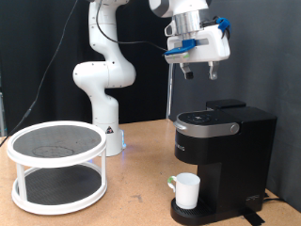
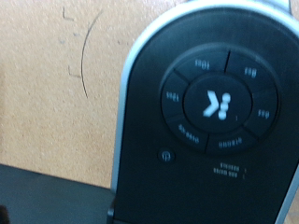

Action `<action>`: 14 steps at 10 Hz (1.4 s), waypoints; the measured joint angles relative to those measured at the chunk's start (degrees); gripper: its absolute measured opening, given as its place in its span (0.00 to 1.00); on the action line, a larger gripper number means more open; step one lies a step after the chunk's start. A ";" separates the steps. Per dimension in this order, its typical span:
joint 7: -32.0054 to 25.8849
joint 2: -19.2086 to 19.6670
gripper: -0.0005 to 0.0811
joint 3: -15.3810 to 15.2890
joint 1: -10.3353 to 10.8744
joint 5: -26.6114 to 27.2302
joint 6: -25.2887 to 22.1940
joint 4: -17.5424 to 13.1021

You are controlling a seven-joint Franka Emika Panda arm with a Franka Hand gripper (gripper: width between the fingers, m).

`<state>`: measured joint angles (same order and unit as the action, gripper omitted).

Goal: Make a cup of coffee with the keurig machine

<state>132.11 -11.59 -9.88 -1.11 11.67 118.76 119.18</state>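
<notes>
Gripper (image 1: 199, 72) hangs above keurig machine (image 1: 223, 151) — lid closed; fingers are open. Cup (image 1: 186, 190) sits on drip tray.

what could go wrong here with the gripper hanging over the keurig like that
1. The gripper hangs well above the keurig machine, and the buttons on its lid sit close together, so a slightly off descent might press the wrong one.
2. The cup stands on the drip tray under the spout; a hard push on the lid could jolt the machine and shift it off line.
3. The wrist view is blurred, so button labels are hard to read.
</notes>
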 joint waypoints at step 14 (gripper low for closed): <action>2.07 3.28 0.40 -2.55 0.20 -0.48 9.86 9.82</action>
<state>134.18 -8.31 -12.43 -0.91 11.19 128.62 129.00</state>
